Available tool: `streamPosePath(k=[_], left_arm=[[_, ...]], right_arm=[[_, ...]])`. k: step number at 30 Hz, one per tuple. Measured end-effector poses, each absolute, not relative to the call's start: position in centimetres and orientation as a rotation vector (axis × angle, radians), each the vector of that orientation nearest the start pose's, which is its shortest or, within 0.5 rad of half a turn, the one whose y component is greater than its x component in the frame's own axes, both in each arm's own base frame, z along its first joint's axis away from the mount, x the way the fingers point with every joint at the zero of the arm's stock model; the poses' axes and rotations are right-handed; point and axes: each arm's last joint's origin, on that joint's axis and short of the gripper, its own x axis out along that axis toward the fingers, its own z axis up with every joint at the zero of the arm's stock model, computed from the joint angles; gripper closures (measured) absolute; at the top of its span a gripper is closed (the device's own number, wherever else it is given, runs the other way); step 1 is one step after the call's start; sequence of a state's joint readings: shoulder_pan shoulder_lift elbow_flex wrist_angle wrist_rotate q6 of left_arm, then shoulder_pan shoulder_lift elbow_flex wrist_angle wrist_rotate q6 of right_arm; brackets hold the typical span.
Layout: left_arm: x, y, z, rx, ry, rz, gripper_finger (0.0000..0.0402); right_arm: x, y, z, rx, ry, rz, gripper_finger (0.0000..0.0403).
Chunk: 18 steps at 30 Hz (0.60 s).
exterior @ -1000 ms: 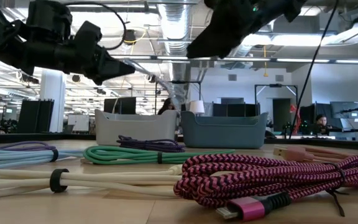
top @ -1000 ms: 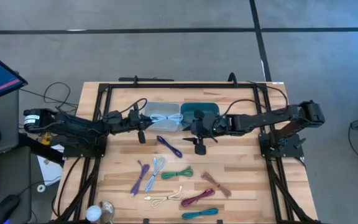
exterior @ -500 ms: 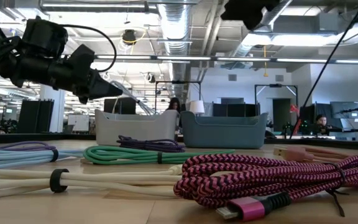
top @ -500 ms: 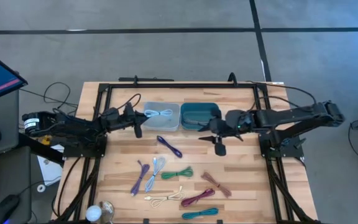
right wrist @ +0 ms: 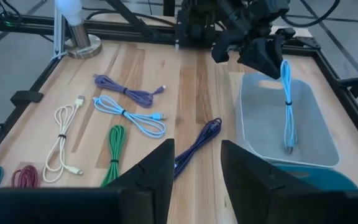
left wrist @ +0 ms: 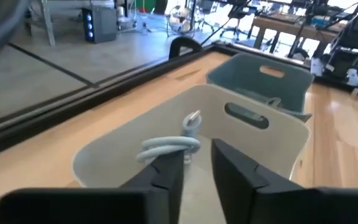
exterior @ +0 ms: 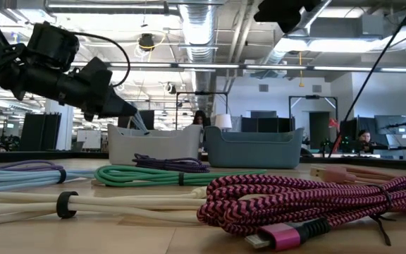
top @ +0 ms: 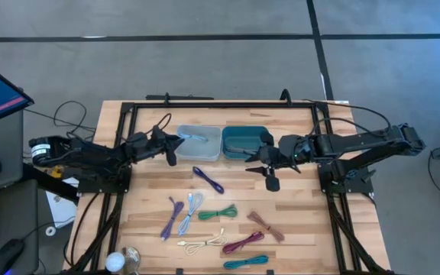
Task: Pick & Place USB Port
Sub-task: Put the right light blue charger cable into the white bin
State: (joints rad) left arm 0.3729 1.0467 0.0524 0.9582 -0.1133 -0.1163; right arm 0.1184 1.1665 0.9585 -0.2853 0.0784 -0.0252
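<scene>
While the left gripper [top: 176,140] hung over the near-left rim of the grey bin [top: 205,153], its fingers [left wrist: 166,177] stood only a little apart, and a light blue cable [right wrist: 286,102] dangled from them into the bin. In the left wrist view the bundled cable sat just ahead of the fingertips with its plug end up; whether the pads pressed it there I could not tell, though the right wrist view showed the cable hanging straight down from that gripper.

The teal bin [top: 244,141] stood touching the grey one on its right. The right gripper [top: 270,162] hovered above the table [top: 304,221] just in front of the teal bin, its fingers [right wrist: 157,174] partly open and holding nothing.

On the boards nearer the front edge lay the other cables: a dark purple cable [top: 208,179] just in front of the grey bin, then a lilac cable [top: 174,216], a blue cable [top: 192,206], a green cable [top: 218,213], a cream cable [top: 202,243], a brown cable [top: 265,226], a magenta cable [top: 243,243] and a teal cable [top: 244,262].
</scene>
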Motion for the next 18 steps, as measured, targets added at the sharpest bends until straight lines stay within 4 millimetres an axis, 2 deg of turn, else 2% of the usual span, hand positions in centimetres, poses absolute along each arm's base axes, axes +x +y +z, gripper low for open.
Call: streamPosePath(k=[5, 9, 14, 18], left_arm=[[15.6, 6.4, 15.4, -0.126, 0.023, 0.473, 0.0261], [15.7, 6.2, 15.6, -0.142, -0.006, 0.400, 0.0235], [15.8, 5.9, 16.9, -0.140, -0.124, 0.275, 0.0223], [15.7, 5.9, 17.4, -0.057, -0.166, 0.302, 0.0222]], right_arm=[[25.1, 2.8, 31.0, -0.072, 0.485, 0.045, 0.0278], [25.1, 2.8, 30.9, -0.073, 0.493, 0.045, 0.0280], [24.8, 2.6, 30.3, -0.061, 0.559, 0.038, 0.0281], [24.6, 2.6, 30.2, -0.030, 0.582, 0.028, 0.0281]])
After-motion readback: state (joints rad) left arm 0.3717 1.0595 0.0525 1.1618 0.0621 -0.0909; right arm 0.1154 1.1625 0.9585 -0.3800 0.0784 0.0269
